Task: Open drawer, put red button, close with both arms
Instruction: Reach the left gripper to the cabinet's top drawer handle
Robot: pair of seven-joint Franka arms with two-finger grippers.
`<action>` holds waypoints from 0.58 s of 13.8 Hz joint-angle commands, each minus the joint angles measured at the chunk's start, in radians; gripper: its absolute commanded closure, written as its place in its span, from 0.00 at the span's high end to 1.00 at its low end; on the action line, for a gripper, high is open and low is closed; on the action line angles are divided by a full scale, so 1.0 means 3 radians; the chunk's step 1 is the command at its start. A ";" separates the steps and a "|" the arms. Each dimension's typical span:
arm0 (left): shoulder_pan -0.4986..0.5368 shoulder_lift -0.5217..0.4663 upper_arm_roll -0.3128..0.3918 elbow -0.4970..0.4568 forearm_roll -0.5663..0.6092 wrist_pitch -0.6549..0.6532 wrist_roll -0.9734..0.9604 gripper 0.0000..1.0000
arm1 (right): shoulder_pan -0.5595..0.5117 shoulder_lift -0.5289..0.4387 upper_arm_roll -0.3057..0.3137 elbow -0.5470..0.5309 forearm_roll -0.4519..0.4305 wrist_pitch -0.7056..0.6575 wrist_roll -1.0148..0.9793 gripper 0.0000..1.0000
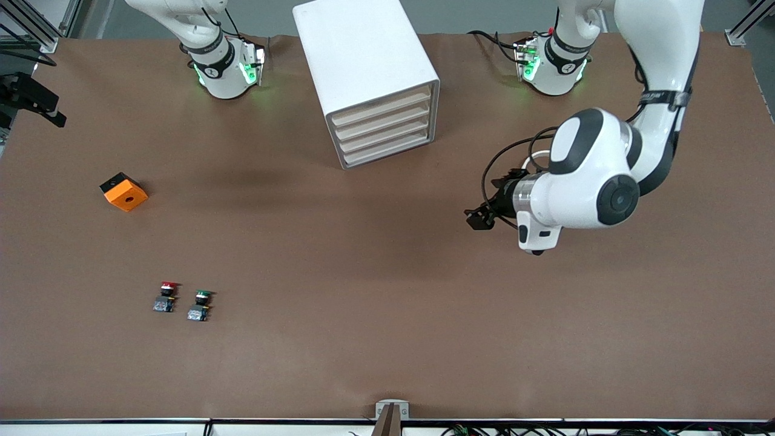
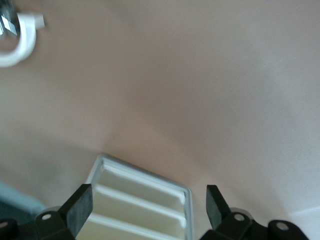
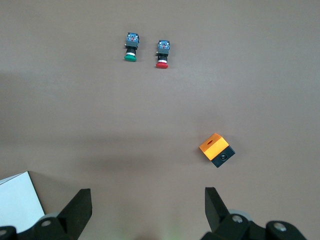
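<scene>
Red button [image 1: 166, 296] lying on the table beside green button [image 1: 200, 304], toward the right arm's end. Left gripper [image 2: 145, 207] spread wide, empty, facing drawer cabinet [image 1: 372, 82]. Right gripper [image 3: 147, 210] likewise wide, empty; no legible writing.

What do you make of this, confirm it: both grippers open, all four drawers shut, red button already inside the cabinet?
Wrong on the red button: the front view shows it on the table beside the green button. The drawer cabinet is shut, left gripper and right gripper open.

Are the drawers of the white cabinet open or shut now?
Shut. All four drawer fronts sit flush in the cabinet; none sticks out. The left pincer is beside it, not touching.
</scene>
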 commanded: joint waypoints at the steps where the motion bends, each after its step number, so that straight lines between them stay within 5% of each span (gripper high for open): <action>1: -0.0001 0.0388 -0.0002 0.0129 -0.0433 -0.0319 -0.0545 1.00 | -0.0004 -0.0009 -0.0010 0.0030 -0.0026 -0.0018 -0.0019 1.00; 4: -0.0042 0.1037 0.0003 0.0445 -0.0624 -0.0916 -0.1674 1.00 | -0.0019 0.0002 -0.0010 0.0056 -0.0026 -0.0018 -0.0018 1.00; 8: -0.0124 0.1274 0.0003 0.0477 -0.0971 -0.1383 -0.2483 1.00 | -0.0030 0.0007 -0.0020 0.0061 -0.0031 -0.0018 -0.0024 1.00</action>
